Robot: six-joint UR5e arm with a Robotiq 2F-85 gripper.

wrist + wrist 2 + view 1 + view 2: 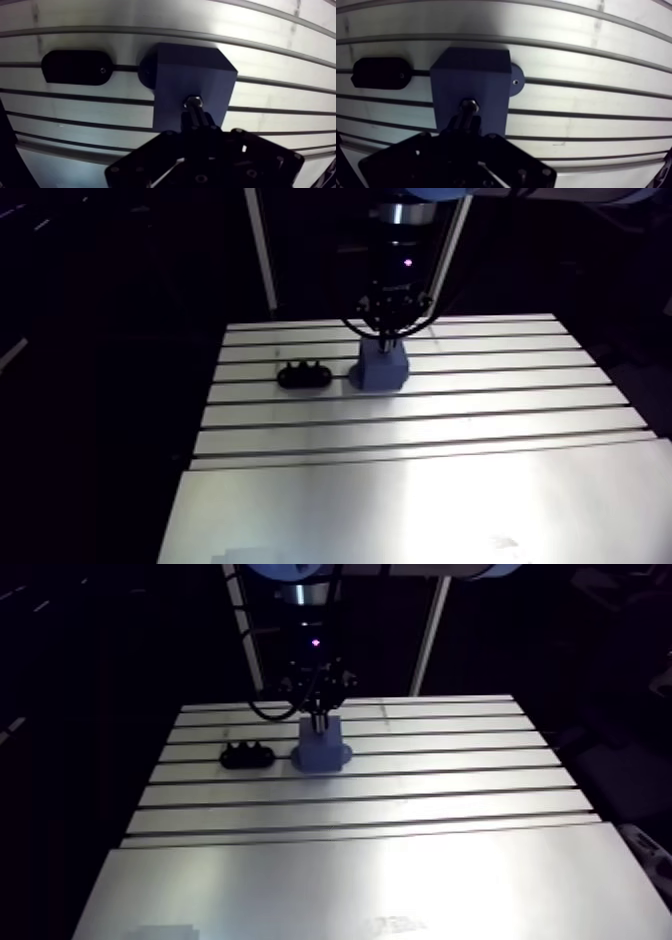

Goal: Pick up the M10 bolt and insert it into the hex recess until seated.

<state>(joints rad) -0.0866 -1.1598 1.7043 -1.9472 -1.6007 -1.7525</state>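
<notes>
The tool [198,119] hangs directly over the blue fixture block [200,75] on the slotted counter [420,488]. Its fingers are drawn narrow and grip the M10 bolt [193,102] by the shank. The bolt's hex head is at the block's top face, where the hex recess presumably sits hidden beneath it. An empty black holder [75,66] lies at the block's nine o'clock in the arm view. Pickup and carry look done and insertion seems under way. I cannot tell whether the head is fully seated, so the final push and the release remain.
</notes>
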